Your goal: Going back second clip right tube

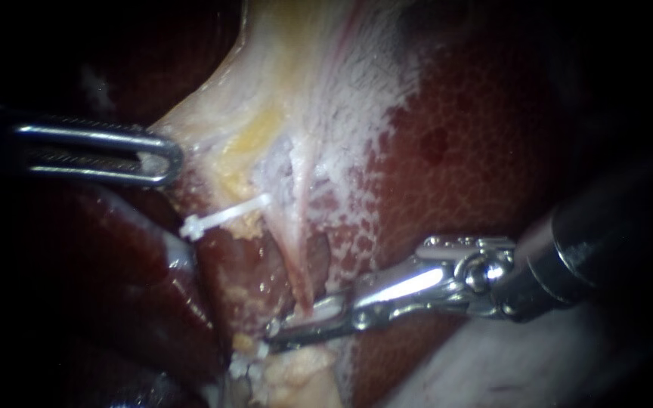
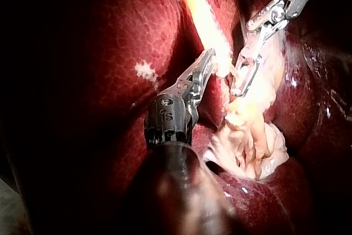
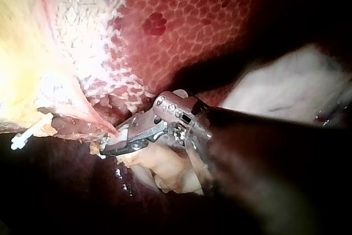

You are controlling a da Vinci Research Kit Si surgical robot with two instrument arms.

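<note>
Where the right tube [image 1: 298,264] comes down as a thin pinkish strand from the pale yellowish tissue [image 1: 266,91], the right instrument [image 1: 277,334] meets it. Its jaws stand narrowly apart and are closed on the second clip [image 1: 328,306]. That clip shows as a short white bar along the upper jaw, with a small white nub at the jaw tips. Metal hides most of it, and I cannot tell whether it is latched around the tube.

Its long axis follows the jaws. In the endoscope view it is nearly level, sloping down toward the lower left, and its tip end points that way. It therefore lies across the tube, which runs roughly top to bottom.

Further up and to the left, well apart from those jaws, the other clip [image 1: 224,217] lies white and slim, slanting much the same way. The left instrument [image 1: 166,159] comes in level from the left, its jaws together on the edge of the pale tissue. Dark red, mottled liver [image 1: 478,151] lies behind.
</note>
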